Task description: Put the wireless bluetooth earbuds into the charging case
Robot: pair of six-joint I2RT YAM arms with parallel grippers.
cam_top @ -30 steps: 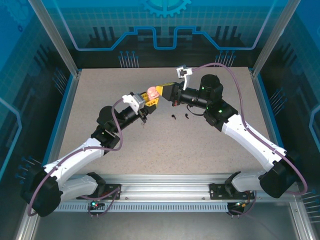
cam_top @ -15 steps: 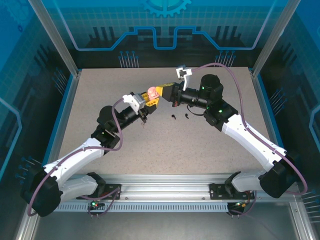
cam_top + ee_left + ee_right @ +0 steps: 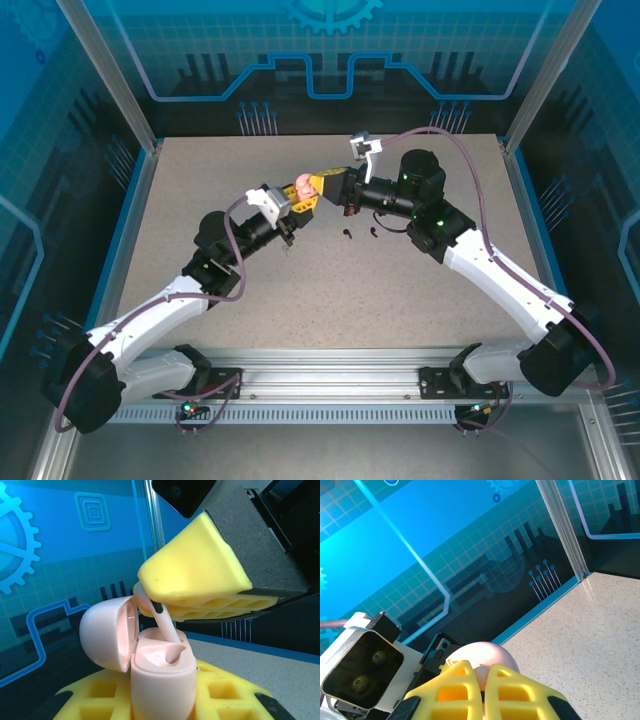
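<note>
My left hand [image 3: 302, 203] is pressed onto the base of the pink charging case [image 3: 162, 677], gripping it low between the yellow pads so that the top is left free. The case stands upright and raised above the desk [image 3: 400, 300], with its lid [image 3: 106, 636] swung open to the side, which leaves the sockets facing straight up at my other arm.

My right hand [image 3: 323, 183] comes in from the opposite side, its fingers closed together and pinching the pale pink earbud [image 3: 164, 623] by its head. Holding it there leaves the stem bare and pointing down. In the left wrist view the stem tip is at the mouth of a socket, touching or just inside it; I cannot tell how deep it sits. I judge this to be the seating step, with the bud not yet home.

The two hands meet in mid-air near the middle of the desk, so each can adjust angle against the other. The stem leans slightly, so I would straighten it before pressing, or it may jam against the socket's rim.

Two black earbuds [image 3: 347, 236] lie on the desk just below the right hand, waiting.
</note>
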